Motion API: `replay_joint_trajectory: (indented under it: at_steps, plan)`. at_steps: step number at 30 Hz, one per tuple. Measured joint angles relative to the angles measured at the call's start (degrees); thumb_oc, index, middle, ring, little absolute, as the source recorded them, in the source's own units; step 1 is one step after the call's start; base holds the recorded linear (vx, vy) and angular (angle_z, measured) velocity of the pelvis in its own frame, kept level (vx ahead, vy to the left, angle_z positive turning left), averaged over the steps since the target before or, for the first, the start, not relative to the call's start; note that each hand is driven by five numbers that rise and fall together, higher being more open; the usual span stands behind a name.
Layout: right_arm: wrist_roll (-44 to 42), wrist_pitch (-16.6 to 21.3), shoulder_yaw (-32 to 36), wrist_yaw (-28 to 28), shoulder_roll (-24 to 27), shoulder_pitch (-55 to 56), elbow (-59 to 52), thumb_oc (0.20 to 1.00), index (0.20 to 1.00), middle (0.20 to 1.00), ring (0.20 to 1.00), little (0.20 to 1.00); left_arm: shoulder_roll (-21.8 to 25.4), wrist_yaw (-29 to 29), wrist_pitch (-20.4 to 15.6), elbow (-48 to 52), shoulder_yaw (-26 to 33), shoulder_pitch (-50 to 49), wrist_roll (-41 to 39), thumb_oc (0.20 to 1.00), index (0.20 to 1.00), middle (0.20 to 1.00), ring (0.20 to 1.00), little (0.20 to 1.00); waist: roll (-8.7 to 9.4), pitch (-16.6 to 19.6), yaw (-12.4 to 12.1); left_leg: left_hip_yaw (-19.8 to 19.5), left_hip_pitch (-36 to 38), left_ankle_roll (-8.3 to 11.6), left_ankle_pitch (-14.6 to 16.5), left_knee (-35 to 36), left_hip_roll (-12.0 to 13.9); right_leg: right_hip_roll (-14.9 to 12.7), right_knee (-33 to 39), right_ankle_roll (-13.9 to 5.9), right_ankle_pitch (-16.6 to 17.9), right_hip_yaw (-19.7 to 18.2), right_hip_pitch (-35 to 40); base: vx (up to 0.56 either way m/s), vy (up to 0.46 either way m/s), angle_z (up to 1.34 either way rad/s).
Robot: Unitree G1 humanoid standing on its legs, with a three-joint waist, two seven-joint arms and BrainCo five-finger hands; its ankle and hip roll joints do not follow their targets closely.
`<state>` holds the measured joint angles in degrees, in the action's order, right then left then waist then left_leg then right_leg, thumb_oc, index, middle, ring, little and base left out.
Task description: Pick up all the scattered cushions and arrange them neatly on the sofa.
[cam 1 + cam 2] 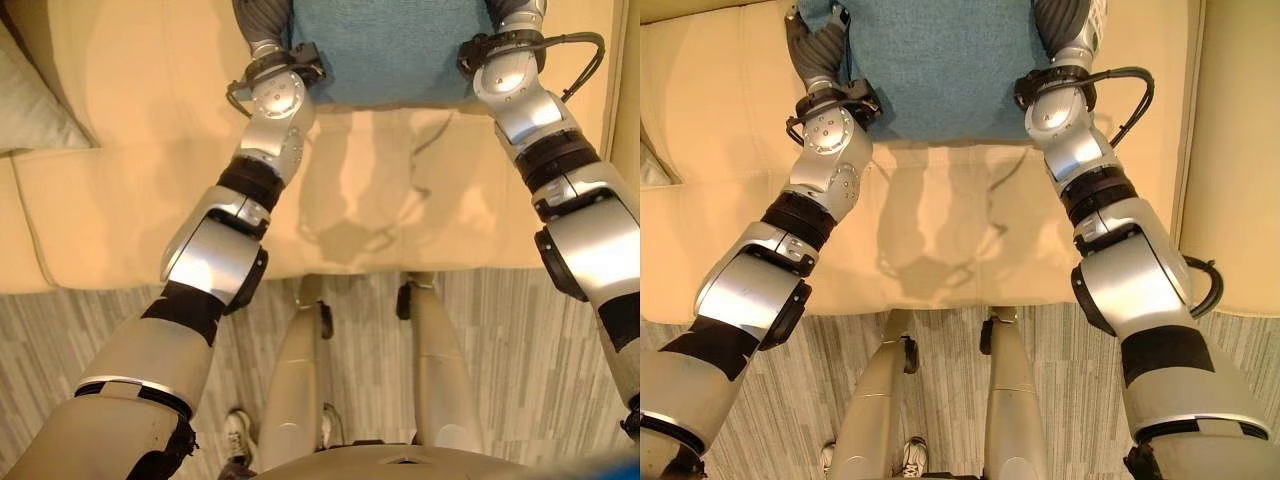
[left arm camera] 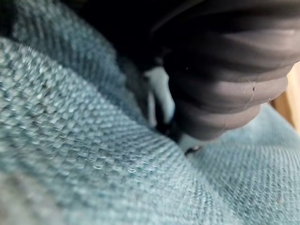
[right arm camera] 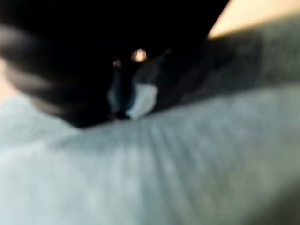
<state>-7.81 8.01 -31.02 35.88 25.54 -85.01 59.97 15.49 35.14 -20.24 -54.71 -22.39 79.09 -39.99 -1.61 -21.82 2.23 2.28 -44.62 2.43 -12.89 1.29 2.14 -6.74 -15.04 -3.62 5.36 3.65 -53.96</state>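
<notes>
Cream sofa (image 1: 120, 200) (grey striped floor (image 1: 60, 330))

Teal cushion (image 1: 935, 65) fills the far middle of the sofa seat (image 1: 940, 230), arms flanking it on both sides. Near half of the seat bare between the arms. Pale cushion (image 1: 30, 100) occupies the seat's far left. Sofa armrest (image 1: 1235, 150) walls the right side. Striped floor (image 1: 90, 340) open below the seat edge.

Cream sofa (image 1: 130, 200) with teal cushion (image 1: 385, 50) and pale cushion (image 1: 30, 105) on it
</notes>
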Motion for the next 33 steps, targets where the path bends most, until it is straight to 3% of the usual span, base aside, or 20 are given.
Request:
replay_joint_trajectory:
  at_steps: [1,2,3,6,7,16,23,33]
  plan:
    - [-0.04,-0.06,-0.59,-0.14,0.18,-0.51,0.08,0.404,0.404,0.404,0.404,0.404,-0.02,-0.14,0.00,0.00,-0.05,0.23,-0.10,1.000,1.000,1.000,1.000,1.000,0.00,0.00,-0.01,-0.01,-0.34,0.03,-0.21,0.10,-0.02,-0.02,-0.26,0.02,0.01,-0.01,-0.56,0.00,0.000,0.00]
    - [-0.06,-0.08,-1.32,-0.45,0.60,-0.88,0.10,0.495,0.495,0.495,0.495,0.495,0.00,-0.25,0.00,0.00,-0.04,0.35,-0.16,1.000,1.000,1.000,1.000,1.000,0.00,0.00,-0.06,0.00,-0.54,0.04,-0.31,0.21,-0.04,-0.05,-0.64,0.01,0.01,-0.09,-1.03,0.00,0.000,0.00]
    - [-0.06,-0.08,-1.36,-0.68,0.81,-0.95,0.10,0.533,0.533,0.533,0.533,0.533,0.03,-0.26,0.00,0.00,-0.04,0.36,-0.32,1.000,1.000,1.000,1.000,1.000,0.00,0.00,-0.10,0.02,-0.56,0.04,-0.55,0.53,-0.07,-0.06,-0.93,0.00,-0.01,-0.17,-1.31,0.00,0.000,0.00]
    - [-0.15,-0.33,-1.56,-1.69,1.20,-0.92,0.09,0.595,0.595,0.595,0.595,0.595,-0.01,-0.26,-0.02,0.01,-0.01,0.37,-1.72,1.000,1.000,1.000,1.000,1.000,-0.01,0.00,-0.09,-0.01,-0.63,0.13,-0.71,0.65,-0.10,-0.04,-1.42,0.00,-0.08,-0.33,-1.65,0.00,0.000,0.00]
    - [-0.15,-0.46,-1.70,-1.83,1.38,-0.93,0.09,1.000,1.000,1.000,1.000,1.000,-0.01,-0.26,-0.02,0.01,0.01,0.42,-1.80,1.000,1.000,1.000,1.000,1.000,-0.01,0.00,-0.07,-0.03,-0.61,0.15,-0.73,0.64,-0.09,-0.04,-1.50,0.02,-0.10,-0.33,-1.65,0.00,0.000,0.00]
    - [-0.15,-0.88,-3.19,-2.06,3.41,-0.72,-0.12,1.000,1.000,1.000,1.000,1.000,-0.42,-1.17,-0.43,0.04,0.83,-1.15,-3.41,1.000,1.000,1.000,1.000,1.000,-0.01,0.00,-0.22,-0.14,-0.26,0.22,-1.00,0.56,-0.10,0.02,-2.28,0.38,-0.38,-0.44,-1.56,0.00,-0.005,0.01]
    - [0.21,-1.19,-3.35,-3.23,4.15,-0.42,-1.55,1.000,1.000,1.000,1.000,1.000,-1.57,-1.39,-1.54,2.24,4.70,-7.87,-5.68,1.000,1.000,1.000,1.000,1.000,-0.03,-0.02,-0.34,-0.01,1.27,0.31,-1.06,0.65,-0.07,0.05,-3.05,0.44,-0.60,-0.60,-0.64,0.00,0.000,0.00]
    - [1.42,-1.40,-3.09,-4.27,4.29,1.11,-4.05,1.000,1.000,1.000,1.000,1.000,2.49,-2.80,-1.38,2.22,5.54,-12.01,-5.49,1.000,1.000,1.000,1.000,1.000,-0.15,-0.07,-1.20,-0.23,2.88,0.56,-1.24,0.85,0.10,0.17,-3.91,1.06,-1.04,-0.56,0.60,0.00,0.000,0.00]
